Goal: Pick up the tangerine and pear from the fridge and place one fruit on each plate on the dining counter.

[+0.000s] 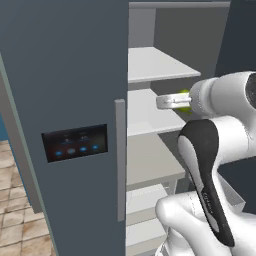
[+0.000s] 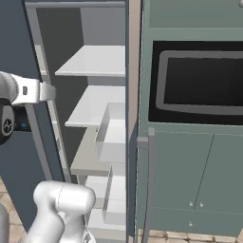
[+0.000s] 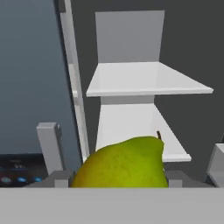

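One pear (image 3: 124, 164) clamped in the gripper (image 3: 118, 181), low centre of hand view. Fridge (image 1: 65, 100) door panel at lower left: blue lights, no legible writing.

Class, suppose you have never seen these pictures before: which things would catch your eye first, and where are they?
The yellow-green pear looms at the bottom of the hand view, gripped in the claw in front of the pale shelves of the open fridge. Next comes the dark fridge door's black panel of blue lights, then the built-in microwave in the grey-green cabinet beside the fridge.
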